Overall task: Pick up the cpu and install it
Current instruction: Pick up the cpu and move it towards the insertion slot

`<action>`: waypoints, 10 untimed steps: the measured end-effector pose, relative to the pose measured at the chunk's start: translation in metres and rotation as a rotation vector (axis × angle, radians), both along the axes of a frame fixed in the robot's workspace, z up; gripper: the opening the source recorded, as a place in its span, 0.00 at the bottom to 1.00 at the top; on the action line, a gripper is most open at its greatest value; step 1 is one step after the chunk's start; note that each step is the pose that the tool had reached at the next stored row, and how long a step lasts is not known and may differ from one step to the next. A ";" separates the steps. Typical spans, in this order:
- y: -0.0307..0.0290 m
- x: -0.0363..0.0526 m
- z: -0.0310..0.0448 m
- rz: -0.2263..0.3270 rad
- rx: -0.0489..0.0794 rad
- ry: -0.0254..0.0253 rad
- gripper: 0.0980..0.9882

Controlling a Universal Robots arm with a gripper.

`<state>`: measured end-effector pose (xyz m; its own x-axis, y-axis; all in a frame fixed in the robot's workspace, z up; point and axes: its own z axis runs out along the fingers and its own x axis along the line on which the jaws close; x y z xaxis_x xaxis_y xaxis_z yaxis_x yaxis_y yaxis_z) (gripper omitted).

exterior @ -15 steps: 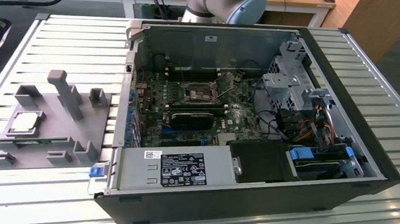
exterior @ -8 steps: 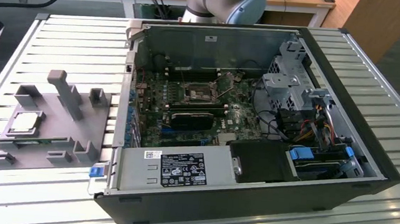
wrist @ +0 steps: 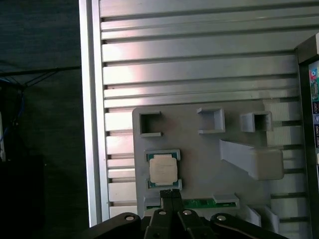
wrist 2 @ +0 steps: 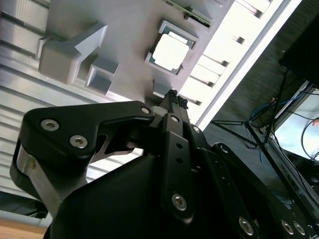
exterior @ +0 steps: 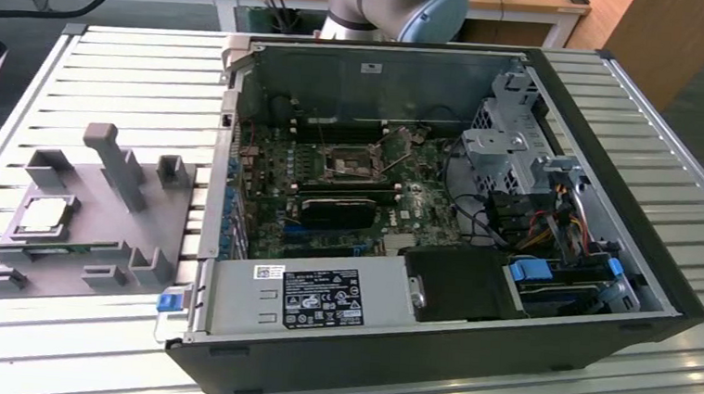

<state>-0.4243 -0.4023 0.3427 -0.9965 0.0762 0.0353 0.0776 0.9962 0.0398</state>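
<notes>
The cpu (wrist: 163,169) lies flat, metal top up, in its pocket on the grey holder plate (wrist: 199,149). The plate sits on the slatted tabletop (exterior: 113,69) at the exterior view's left, beside the open computer case (exterior: 441,352). In both wrist views the jaws hang over the plate just beside the chip, pressed together with nothing between them; they stand well above the tabletop. The step in hand is the pick. To do it well, I judge the jaws should be spread wider than the chip before going lower, then centred over it and squared to its sides. 2 grey lips bracket opposite ends of the pocket, so the other 2 edges look free for gripping. The hold should be light and level, and the lift straight up.
</notes>
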 end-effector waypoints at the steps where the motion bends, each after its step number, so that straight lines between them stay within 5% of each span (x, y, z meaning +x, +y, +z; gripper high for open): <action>1: 0.0000 0.0000 -0.0014 0.000 0.000 -0.0001 0.01; 5: -0.0004 -0.0004 -0.0054 0.000 0.000 -0.0055 0.01; 10: -0.0015 -0.0009 -0.0090 0.000 0.001 -0.0060 0.01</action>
